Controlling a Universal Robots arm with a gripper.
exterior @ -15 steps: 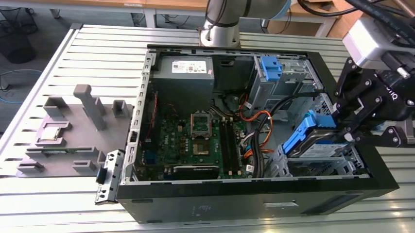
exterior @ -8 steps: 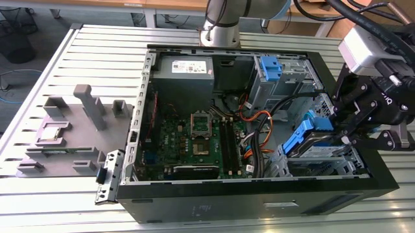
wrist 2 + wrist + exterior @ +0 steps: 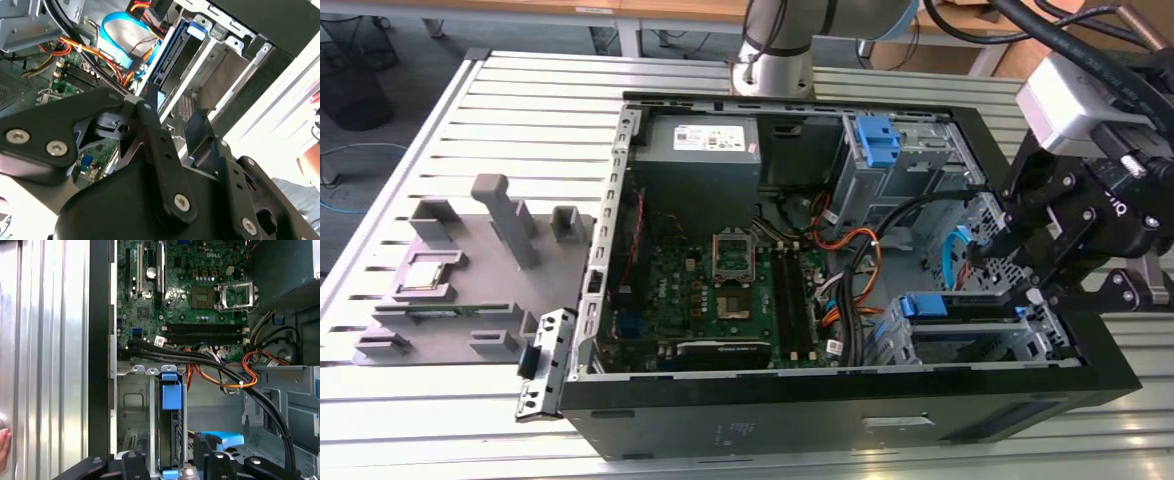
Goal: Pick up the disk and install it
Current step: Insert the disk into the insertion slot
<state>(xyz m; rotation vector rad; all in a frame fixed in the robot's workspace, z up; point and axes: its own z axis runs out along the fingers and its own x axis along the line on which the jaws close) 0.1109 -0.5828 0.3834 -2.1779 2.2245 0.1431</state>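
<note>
Your end effector (image 3: pixel 1027 290) hangs over the corner of the open case (image 3: pixel 854 420) at the exterior view's right, just above the drive cage (image 3: pixel 961 340). It is open. In the first wrist view its two black fingers (image 3: pixel 134 462) stand apart on either side of the disk (image 3: pixel 170 390), with a clear gap on both sides, and I cannot see them touching it.

The disk stands on edge in a cage (image 3: pixel 132 405) slot between the metal walls, and its blue frame faces the camera. In the second wrist view the disk (image 3: pixel 172 55) runs down between those walls toward the end effector (image 3: pixel 172 107), and one finger lies close beside its blue edge. In the exterior view the disk (image 3: pixel 947 305) shows as a blue strip across the cage, directly under the end effector.

The case lies on its side on the slatted metal surface (image 3: pixel 520 100), with the green board (image 3: pixel 720 290) exposed. Orange and black cables (image 3: pixel 250 370) run between the board (image 3: pixel 200 305) and the cage. A second blue bracket (image 3: pixel 874 140) sits in the upper bay, well apart from the disk. At the exterior view's left a grey tray (image 3: pixel 480 310) rests on the surface, with a small square chip (image 3: pixel 430 275) on it.
</note>
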